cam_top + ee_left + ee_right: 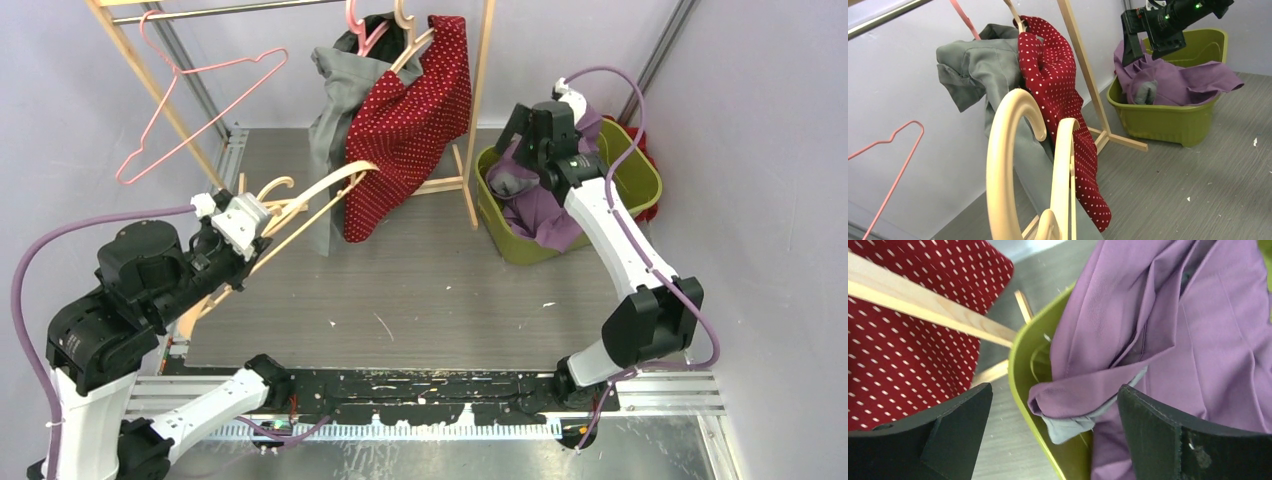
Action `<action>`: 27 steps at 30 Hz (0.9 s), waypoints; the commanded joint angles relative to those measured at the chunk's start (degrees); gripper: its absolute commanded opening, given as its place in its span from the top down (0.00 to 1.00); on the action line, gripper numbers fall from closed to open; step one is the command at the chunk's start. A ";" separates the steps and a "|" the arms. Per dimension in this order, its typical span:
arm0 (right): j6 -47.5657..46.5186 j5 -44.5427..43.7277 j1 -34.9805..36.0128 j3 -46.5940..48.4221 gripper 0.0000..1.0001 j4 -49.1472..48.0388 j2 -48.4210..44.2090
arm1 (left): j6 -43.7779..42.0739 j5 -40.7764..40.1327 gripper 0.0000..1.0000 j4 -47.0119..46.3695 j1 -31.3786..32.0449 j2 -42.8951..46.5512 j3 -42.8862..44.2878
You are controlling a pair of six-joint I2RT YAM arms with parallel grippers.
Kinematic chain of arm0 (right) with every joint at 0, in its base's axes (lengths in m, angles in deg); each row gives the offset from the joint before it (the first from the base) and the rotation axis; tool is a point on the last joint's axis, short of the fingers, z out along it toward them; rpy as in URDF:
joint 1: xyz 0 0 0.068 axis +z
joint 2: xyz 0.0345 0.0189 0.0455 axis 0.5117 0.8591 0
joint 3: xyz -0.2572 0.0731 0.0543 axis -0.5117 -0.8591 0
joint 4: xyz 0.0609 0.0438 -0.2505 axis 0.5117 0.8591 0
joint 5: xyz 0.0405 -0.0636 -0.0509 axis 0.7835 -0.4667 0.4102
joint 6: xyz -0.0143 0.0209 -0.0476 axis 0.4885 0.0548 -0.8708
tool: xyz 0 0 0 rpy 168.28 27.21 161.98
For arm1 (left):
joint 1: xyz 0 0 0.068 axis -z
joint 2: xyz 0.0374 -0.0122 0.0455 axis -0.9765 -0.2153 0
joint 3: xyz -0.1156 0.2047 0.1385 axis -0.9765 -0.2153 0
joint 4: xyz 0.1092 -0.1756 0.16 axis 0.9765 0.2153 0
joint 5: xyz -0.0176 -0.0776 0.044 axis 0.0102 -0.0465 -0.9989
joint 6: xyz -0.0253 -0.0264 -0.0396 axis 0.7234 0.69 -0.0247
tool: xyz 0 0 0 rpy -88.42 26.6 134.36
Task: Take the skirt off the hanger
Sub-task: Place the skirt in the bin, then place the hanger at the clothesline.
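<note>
We judge the task to be at its closing step. The purple skirt (541, 216) lies in the green bin (497, 232) at the far right of the table (420, 300), with a fold draped over the bin's near-left rim. It is already off the hanger.

The right hand (1053, 405) hangs just above that rim with its 2 fingers spread wide and nothing between them. The skirt sits below the gap, and we cannot tell whether any cloth touches the fingers.

At the near left, the left hand (258, 218) is narrow, closed on the base of a bare cream hanger (318, 190) that points far and right toward the rack (478, 110). The wrist view shows a curved cream hook and a curved cream arm, and we cannot tell whether the hand holds 1 hanger or 2.

On the rack, a red dotted garment (410, 130) and a grey garment (335, 110) hang side by side, and a pink hanger (190, 100) hangs empty to their left.

The next move, as we read it, calls for the right hand to rise straight up so that no fold comes up with the fingers. The draped fold may need a nudge into the bin. The left hand needs a place to put the hanger, clear of the red cloth just beside its tip.
</note>
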 commanded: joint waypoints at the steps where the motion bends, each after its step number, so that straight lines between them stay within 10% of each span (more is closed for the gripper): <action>1: 0.63 -0.65 0.58 -1.90 0.00 -2.35 -6.72 | 0.02 -0.50 1.00 -0.48 0.13 -1.31 3.01; 9: -7.94 2.26 0.42 17.86 0.00 -3.02 0.61 | 2.61 1.39 1.00 3.53 0.13 0.48 15.19; 27: -17.54 -4.56 -1.82 49.44 0.00 -0.33 30.90 | -5.72 -25.97 1.00 -5.47 0.15 -16.42 29.12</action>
